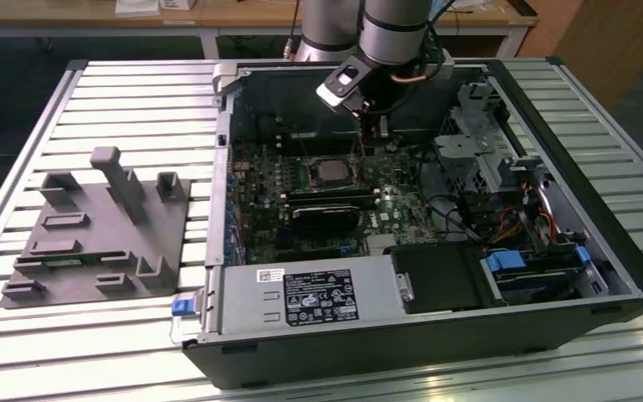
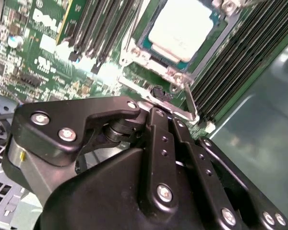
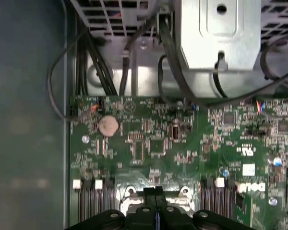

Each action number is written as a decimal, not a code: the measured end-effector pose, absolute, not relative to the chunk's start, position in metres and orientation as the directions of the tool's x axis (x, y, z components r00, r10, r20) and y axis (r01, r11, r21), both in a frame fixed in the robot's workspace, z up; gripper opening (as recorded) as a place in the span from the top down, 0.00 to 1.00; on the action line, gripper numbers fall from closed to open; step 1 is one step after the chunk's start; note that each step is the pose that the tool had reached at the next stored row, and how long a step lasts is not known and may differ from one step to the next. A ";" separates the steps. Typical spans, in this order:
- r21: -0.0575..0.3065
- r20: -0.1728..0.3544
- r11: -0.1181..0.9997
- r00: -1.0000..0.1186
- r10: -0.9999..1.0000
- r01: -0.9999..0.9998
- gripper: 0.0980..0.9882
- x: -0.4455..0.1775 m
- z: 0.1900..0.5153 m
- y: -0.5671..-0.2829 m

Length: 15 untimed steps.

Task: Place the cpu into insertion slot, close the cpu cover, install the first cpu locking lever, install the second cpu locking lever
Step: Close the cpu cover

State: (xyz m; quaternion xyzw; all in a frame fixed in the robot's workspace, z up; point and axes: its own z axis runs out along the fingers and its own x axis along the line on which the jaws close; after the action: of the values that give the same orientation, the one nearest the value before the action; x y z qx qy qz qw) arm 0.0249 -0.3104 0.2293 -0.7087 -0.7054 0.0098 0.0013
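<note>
silvery-grey square cpu (image 2: pixel 182 28) framed by thin silvery cpu cover (image 2: pixel 221 40), black gripper (image 2: pixel 157 93) narrowed, fingers together, beside thin metal lever (image 2: pixel 189 103)

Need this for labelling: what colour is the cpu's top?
The cpu is pale silvery-grey, clearest in the second wrist view.

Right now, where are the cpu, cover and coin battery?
cpu (image 2: pixel 182 31): second wrist view, middle of its silvery top.
cover (image 2: pixel 222 42): second wrist view, frame strip beside the cpu.
coin battery (image 3: pixel 108 125): first wrist view, centre of its round face.

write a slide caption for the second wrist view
end effector beside a locking lever, with the cpu seated and framed by its cpu cover
</note>
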 end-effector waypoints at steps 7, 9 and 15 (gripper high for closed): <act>-0.014 -0.011 -0.005 0.005 1.000 1.000 0.99 0.010 0.229 -0.310; -0.014 -0.011 -0.005 0.005 1.000 1.000 0.99 0.007 0.229 -0.310; -0.013 -0.011 -0.005 0.005 1.000 1.000 0.99 -0.004 0.229 -0.310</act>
State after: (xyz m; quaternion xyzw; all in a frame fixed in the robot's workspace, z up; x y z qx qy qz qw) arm -0.0038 -0.3104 0.2292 -0.7088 -0.7054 0.0086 0.0007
